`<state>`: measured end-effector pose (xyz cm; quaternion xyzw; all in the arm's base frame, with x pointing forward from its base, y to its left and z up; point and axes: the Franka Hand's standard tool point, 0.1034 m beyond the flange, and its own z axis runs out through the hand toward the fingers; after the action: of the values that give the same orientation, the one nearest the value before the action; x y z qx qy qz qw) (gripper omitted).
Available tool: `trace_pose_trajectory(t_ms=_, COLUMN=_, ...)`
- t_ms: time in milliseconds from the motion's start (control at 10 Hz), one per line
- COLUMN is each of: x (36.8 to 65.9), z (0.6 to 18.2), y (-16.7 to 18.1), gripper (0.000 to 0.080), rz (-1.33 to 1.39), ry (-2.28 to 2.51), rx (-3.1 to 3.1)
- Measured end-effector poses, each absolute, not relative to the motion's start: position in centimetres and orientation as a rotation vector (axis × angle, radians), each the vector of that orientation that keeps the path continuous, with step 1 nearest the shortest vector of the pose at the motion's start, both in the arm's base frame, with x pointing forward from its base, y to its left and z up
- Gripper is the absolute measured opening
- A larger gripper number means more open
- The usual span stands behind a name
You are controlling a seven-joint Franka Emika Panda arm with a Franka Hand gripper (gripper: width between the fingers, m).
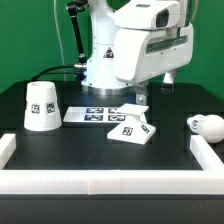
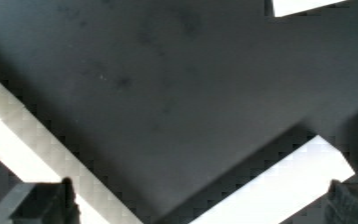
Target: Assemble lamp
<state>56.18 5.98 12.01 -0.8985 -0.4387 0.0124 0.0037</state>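
Note:
The cone shade stands on the black table at the exterior view's left. The flat base block lies near the middle, in front of the marker board. The round bulb lies at the exterior view's right, close to the rail. My gripper hangs under the arm, in front of and above the base block, touching nothing. In the wrist view the gripper is open and empty. Its dark fingertips show at both sides over the white rail's edges.
A raised white rail borders the table at the front and sides, and shows as white bands in the wrist view. The white robot pedestal stands at the back. A white corner shows at the wrist view's edge.

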Motion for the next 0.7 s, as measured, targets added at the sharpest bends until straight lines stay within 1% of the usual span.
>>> trace_pose_trajectory(t_ms=600, x=56.12, z=11.96, y=6.04, gripper=0.0699, rz=0.020, ry=-1.383, rx=-2.818)
trace_pose_trajectory(t_ms=700, x=55.30, z=11.65, y=6.12, gripper=0.0699, rz=-0.014, ry=-1.406, rx=-2.814)
